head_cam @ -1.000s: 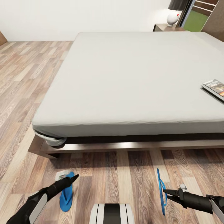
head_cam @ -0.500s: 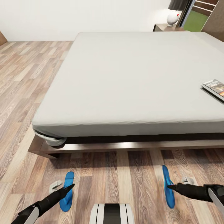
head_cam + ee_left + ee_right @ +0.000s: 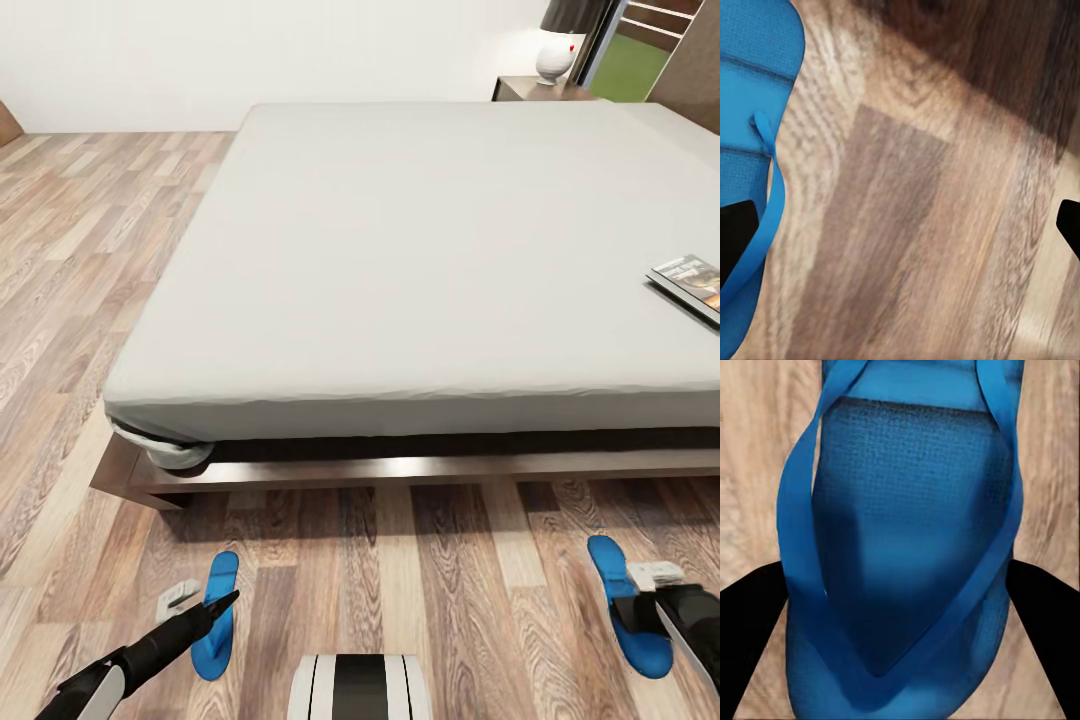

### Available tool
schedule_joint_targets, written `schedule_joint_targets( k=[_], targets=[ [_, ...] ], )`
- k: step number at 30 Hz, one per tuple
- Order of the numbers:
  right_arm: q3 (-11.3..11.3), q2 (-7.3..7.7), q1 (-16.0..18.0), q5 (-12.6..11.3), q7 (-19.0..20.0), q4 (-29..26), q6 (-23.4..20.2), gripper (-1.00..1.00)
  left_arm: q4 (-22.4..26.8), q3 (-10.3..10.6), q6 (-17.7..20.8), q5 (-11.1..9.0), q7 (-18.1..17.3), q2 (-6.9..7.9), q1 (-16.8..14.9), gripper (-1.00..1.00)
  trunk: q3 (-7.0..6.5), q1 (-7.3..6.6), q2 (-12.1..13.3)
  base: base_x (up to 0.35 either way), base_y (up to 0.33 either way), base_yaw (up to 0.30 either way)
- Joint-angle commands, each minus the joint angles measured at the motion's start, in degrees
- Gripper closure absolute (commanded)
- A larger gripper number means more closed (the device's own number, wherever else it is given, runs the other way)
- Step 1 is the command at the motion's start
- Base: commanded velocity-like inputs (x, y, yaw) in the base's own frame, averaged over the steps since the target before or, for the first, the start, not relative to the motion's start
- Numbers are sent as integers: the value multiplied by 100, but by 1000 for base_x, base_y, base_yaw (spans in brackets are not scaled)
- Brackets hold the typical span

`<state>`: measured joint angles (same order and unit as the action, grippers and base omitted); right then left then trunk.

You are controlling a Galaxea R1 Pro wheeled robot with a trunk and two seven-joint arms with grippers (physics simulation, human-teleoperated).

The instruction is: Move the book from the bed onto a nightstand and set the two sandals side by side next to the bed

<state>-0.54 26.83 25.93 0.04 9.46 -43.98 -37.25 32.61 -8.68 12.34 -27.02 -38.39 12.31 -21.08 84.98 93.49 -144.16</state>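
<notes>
Sandal step in hand, book untouched. Left claw (image 3: 222,603) sits low at 7 o'clock in the head view, tips over the left sandal (image 3: 214,615), which lies flat on the plank floor (image 3: 60,300) just off the bed corner; left wrist view has the dark fingertips (image 3: 736,236) well apart with bare wood between them and the sandal off to one side, so jaws open, gripping nothing. Right sandal (image 3: 628,617) is held up off the floor at 5 o'clock, well apart from its mate. Right claw (image 3: 900,615) straddles it: tips either side of the sole, clamped. Judgement: the pair isn't side by side yet, so the right sandal, already gripped, needs carrying across and setting down, staying beside the bed (image 3: 430,270). Sandals are thin, flat, bright-blue textured foam with narrow Y straps, floppy, so probably pinch the edge. Mattress is smooth off-white on a dark wood frame. Book (image 3: 690,285), a thin paperback, lies on the mattress at 3 o'clock. Nightstand (image 3: 530,90) with white lamp (image 3: 556,55) at 1 o'clock.
</notes>
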Motion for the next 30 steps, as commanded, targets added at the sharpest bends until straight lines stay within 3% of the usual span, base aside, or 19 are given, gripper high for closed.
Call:
schedule_joint_targets(
  k=[1,3,6,21,30],
  targets=[
    [-3,-4,0,105,9,1,222,100,0,-11,58,-49,-19,-2,-2,-100,4,-1,-1,0,0,0],
    [0,-9,0,239,-12,3,643,100,0,-11,58,-49,-19,-7,-2,-100,4,-1,-1,0,0,0],
    [1,-11,0,292,-11,4,828,100,0,-11,58,-49,-19,-6,-2,-100,4,-1,-1,0,0,0],
    [5,-10,0,313,10,4,837,100,0,-11,58,-49,22,-2,-2,-100,4,-1,-1,0,8,0],
    [11,-11,0,313,0,-5,825,100,0,-20,74,-58,24,-1,-2,-100,4,-1,-1,0,258,0]
  ],
)
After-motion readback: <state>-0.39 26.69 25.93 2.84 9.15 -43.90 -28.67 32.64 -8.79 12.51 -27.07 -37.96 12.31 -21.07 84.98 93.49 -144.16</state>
